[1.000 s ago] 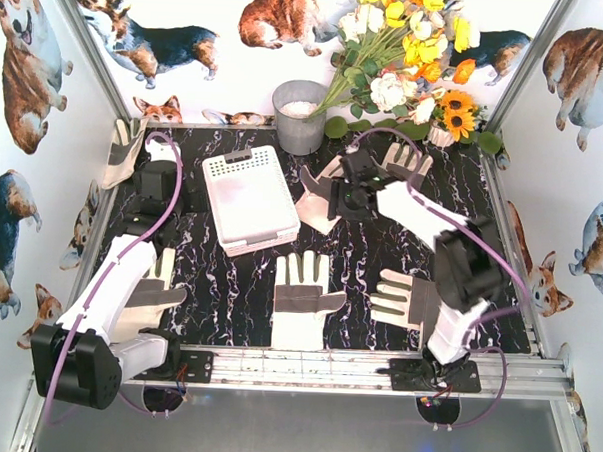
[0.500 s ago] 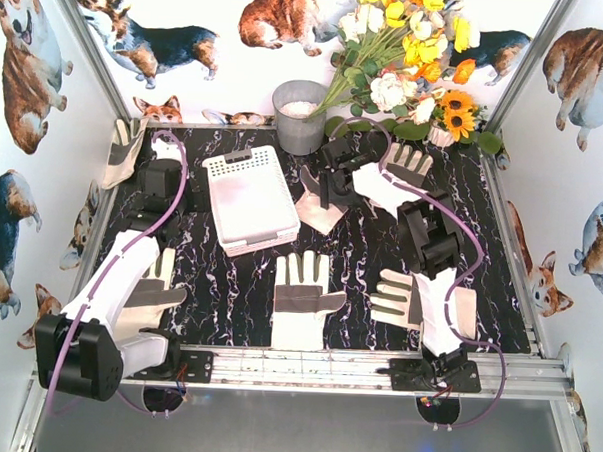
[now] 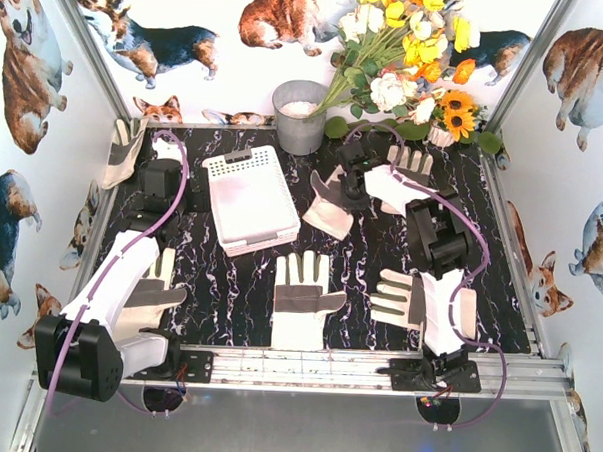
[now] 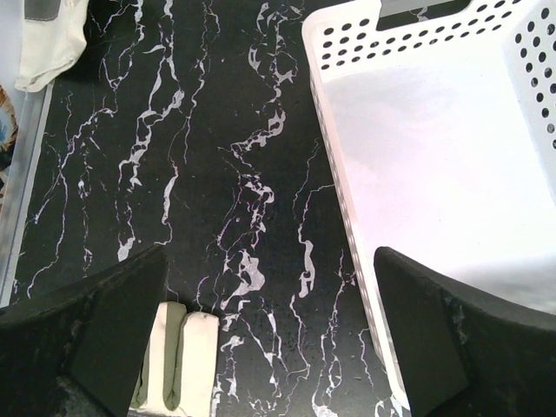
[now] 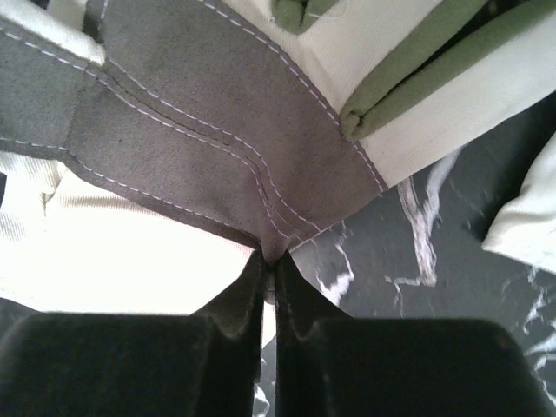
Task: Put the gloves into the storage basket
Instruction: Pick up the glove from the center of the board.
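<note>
1. Since the black marbled table (image 3: 361, 249) holds the white slotted plastic storage basket (image 3: 219, 168) left of centre, carry leftward.
2. Lift the cream-white, grey-patched fabric glove (image 3: 327, 215), near the far edge's middle, clear of the rim.
3. Its grey patch sits pinched in the closed right gripper (image 5: 269, 261); the left gripper (image 4: 269, 295) gapes, empty.

Corgi-print walls (image 3: 586, 128), black marble tabletop (image 3: 228, 293), aluminium rails (image 3: 305, 364)

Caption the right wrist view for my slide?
Right end effector shut on a glove, pinching its grey patch; marbled table behind.
</note>
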